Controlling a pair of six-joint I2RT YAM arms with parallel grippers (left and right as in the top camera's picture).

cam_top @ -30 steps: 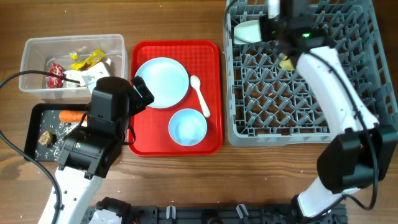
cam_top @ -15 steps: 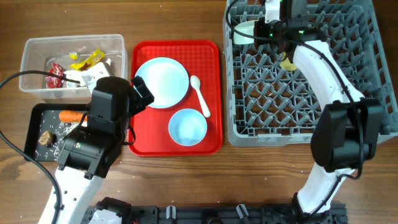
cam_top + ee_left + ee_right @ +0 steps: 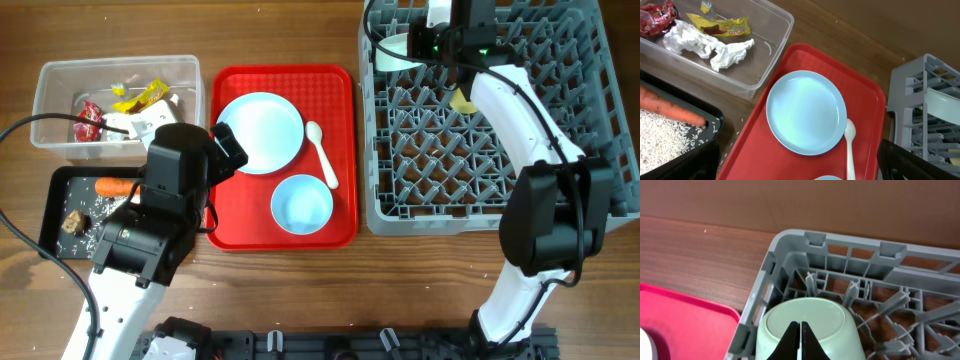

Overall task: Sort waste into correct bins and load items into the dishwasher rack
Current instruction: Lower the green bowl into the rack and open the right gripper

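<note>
Hovering with left jaws (image 3: 226,150) spread wide, nothing held; light blue plate (image 3: 806,112) and white spoon (image 3: 849,145) right below them on red tray (image 3: 805,57). Right jaws (image 3: 800,330) pinched fully together, pale green bowl (image 3: 807,317) just behind tips, in dishwasher rack (image 3: 847,241) corner; grip on bowl unclear.

A brown wooden table (image 3: 300,290) with visible grain fills the background

Bright even overhead light, soft faint shadows, all views sharp
</note>
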